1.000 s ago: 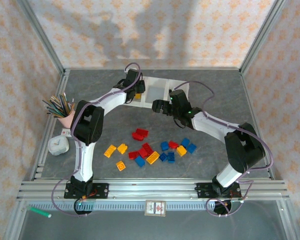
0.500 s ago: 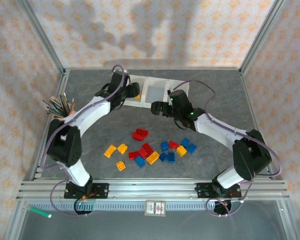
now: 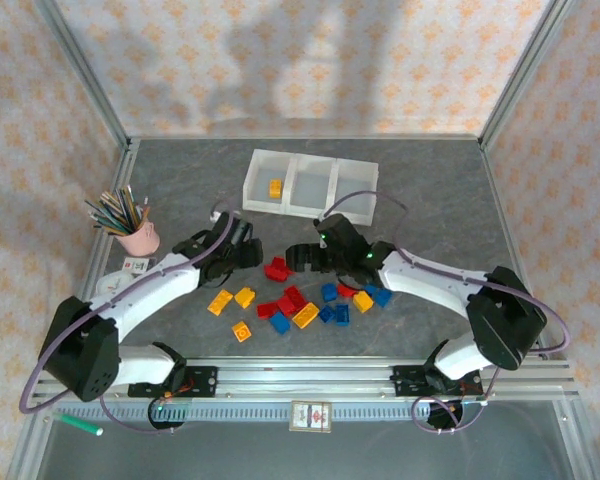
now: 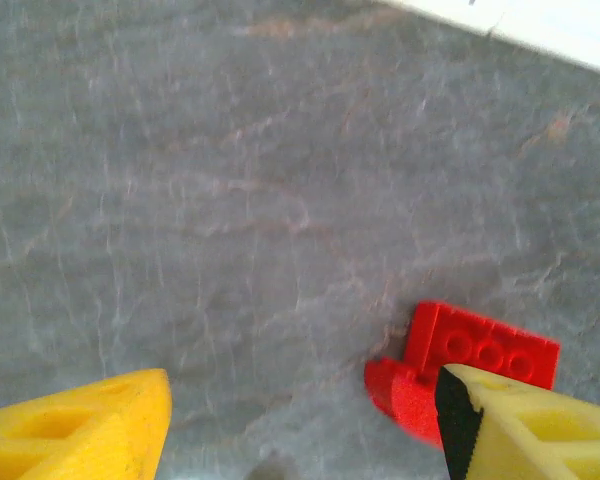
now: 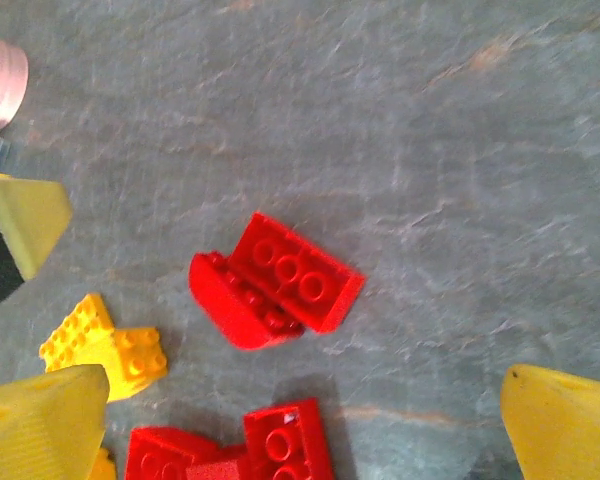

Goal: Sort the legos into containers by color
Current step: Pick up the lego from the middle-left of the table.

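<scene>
The legos [image 3: 300, 305] lie loose mid-worktop, nearer its near edge, with red, blue and yellow-orange mixed. One yellow brick [image 3: 275, 187] sits in the left compartment of the tray [image 3: 310, 212] by the far edge. A pair of red bricks [image 3: 277, 268] lies on the pile's far side. The right pincer [image 3: 298, 262] hangs above that pair, spread wide and empty. The left pincer [image 3: 248, 254] (also parted, holding nothing) is just beside it. The step in hand looks like picking a yellow. The next move calls for one arm to lower over a single brick and close squarely.
</scene>
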Motion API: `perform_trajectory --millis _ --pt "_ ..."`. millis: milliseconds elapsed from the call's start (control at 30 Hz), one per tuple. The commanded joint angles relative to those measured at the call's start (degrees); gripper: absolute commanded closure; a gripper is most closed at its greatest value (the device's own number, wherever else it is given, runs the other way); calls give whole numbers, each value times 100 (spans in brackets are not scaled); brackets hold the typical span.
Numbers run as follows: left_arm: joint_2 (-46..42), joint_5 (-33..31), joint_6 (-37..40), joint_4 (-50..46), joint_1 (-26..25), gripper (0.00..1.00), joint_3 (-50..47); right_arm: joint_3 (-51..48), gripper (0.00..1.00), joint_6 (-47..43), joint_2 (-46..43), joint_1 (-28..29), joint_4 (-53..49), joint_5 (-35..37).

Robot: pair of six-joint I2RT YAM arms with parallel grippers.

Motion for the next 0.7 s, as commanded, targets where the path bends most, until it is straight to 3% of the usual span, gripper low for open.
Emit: perform_trajectory --millis 0,133,233,667 --pt "-127 -182 -459 -450 -150 27 -212 -73 0 267 -159 197 -15 202" --pt "-106 75 -619 -387 -490 27 -399 -179 0 368 -163 258 29 189" --pt "-50 -106 -792 -597 -728 27 -475 -304 0 441 -192 258 82 176" --pt "81 258 -888 -268 -1122 29 -933 -464 0 441 -182 261 120 267"
